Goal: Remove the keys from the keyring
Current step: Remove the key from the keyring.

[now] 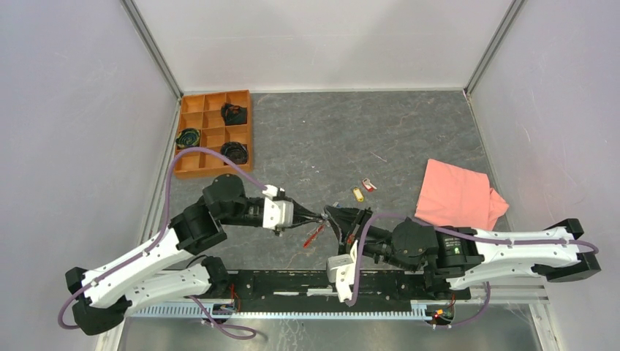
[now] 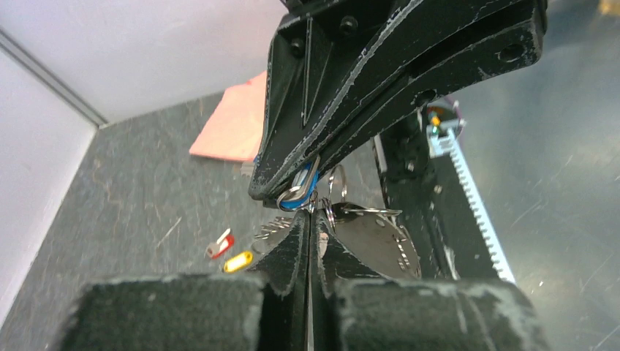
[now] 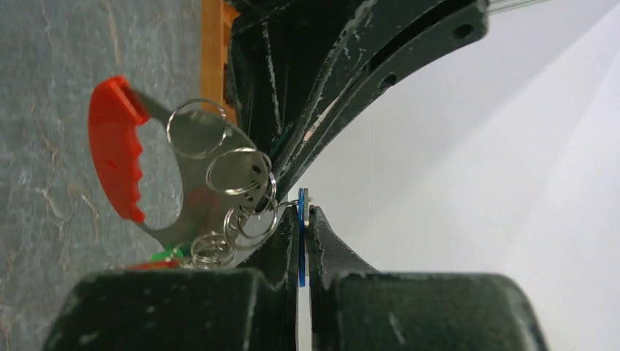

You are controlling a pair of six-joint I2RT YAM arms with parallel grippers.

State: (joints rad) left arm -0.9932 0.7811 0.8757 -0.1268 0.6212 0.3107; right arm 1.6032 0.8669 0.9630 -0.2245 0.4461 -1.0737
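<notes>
My two grippers meet tip to tip above the table's middle. My left gripper [image 1: 320, 217] [image 2: 310, 218] is shut on the keyring [image 2: 369, 232], pinching a thin metal ring at its tips. The keyring's red strap [image 3: 113, 146] [image 1: 314, 235] hangs below, joined to a flat metal piece with several small rings [image 3: 237, 172]. My right gripper [image 1: 333, 216] [image 3: 303, 212] is shut on a blue key [image 3: 301, 241], which also shows in the left wrist view [image 2: 300, 191]. A green key [image 3: 165, 255] hangs on the rings. A yellow key [image 1: 358, 194] [image 2: 237, 261] and a red key [image 1: 369, 186] [image 2: 219, 243] lie loose on the table.
A pink cloth [image 1: 457, 194] lies at the right. An orange compartment tray [image 1: 191, 162] with dark coiled items stands at the back left. White walls enclose the table; a black rail [image 1: 292, 281] runs along the near edge.
</notes>
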